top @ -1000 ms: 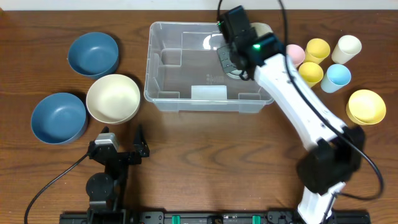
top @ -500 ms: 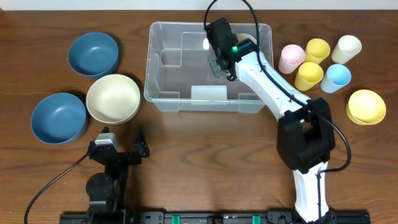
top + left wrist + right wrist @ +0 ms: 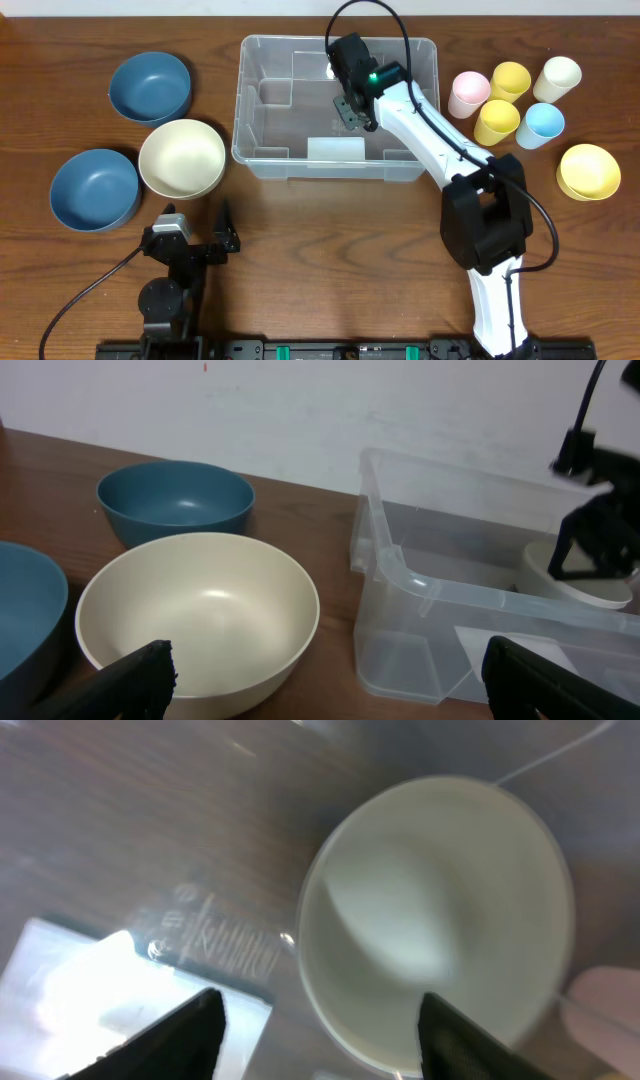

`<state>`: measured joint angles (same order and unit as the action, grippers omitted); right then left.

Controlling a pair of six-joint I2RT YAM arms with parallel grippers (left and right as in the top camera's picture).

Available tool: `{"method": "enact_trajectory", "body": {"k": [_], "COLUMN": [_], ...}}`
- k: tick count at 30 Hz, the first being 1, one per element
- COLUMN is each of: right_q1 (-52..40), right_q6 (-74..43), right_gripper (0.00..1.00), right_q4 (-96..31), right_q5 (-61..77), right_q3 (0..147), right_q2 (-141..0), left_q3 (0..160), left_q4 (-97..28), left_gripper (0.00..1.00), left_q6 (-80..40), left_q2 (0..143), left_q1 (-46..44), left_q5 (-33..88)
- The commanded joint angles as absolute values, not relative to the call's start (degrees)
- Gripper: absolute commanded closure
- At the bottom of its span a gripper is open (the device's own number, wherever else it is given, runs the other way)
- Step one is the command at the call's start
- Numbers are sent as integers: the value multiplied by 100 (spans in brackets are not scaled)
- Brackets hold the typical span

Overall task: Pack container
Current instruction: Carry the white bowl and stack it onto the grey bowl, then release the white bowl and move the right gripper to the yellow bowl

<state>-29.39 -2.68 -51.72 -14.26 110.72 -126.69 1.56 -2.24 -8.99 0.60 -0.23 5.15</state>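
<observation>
Container point(image 3: 240, 110): far centre of table, long rim parallel to the far edge, with open wood along its near side. Contents: one pale bowl point(image 3: 440, 910), in the far-right part.
Right gripper point(image 3: 352, 108): over the interior, fingers apart above that bowl, gripping nothing.
Left gripper point(image 3: 197, 232): near left, fingers spread, just near of cream bowl point(image 3: 181, 158).
Blue bowls point(image 3: 150, 85): left.
Cups point(image 3: 497, 120), yellow bowl point(image 3: 588, 170): right.

The container point(image 3: 300, 168) is clear, glossy plastic. The tabletop point(image 3: 340, 250) is brown wood grain with a dull sheen. The cream bowl point(image 3: 181, 158) and far-left blue bowl point(image 3: 150, 86) look smooth, softly shiny plastic.
</observation>
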Motion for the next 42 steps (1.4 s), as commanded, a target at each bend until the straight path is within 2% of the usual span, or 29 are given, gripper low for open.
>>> {"method": "enact_trajectory", "body": {"k": [1, 5, 10, 17, 26, 32, 42], "right_q1": [-3107, -3059, -2630, -1288, 681, 1494, 2147], "right_q6": [-460, -792, -987, -1601, -2300, -2322, -1763], "right_gripper": [28, 9, 4, 4, 5, 9, 13], "right_q4": [-5631, -6689, -7644, -8499, -9391, -9078, -7756], "right_q5": [-1406, -1393, -1568, -1564, -1559, -1476, -1328], "right_q3": [11819, 12650, 13260, 13334, 12960, 11944, 9561], "right_q2": [-12344, -11977, -11393, -10602, -10593, -10593, -10593], "left_q3": [23, 23, 23, 25, 23, 25, 23], "left_q4": [-360, -360, -360, -360, -360, -360, -360], "left_gripper": [2, 2, 2, 2, 2, 2, 2], "left_q6": [-869, -869, -869, -869, -869, -869, -869], "left_q2": [27, 30, 27, 27, 27, 27, 27], "left_q1": [-45, -45, -45, -45, -45, -45, -45], "left_q5": [537, 537, 537, 537, 537, 537, 537]}}
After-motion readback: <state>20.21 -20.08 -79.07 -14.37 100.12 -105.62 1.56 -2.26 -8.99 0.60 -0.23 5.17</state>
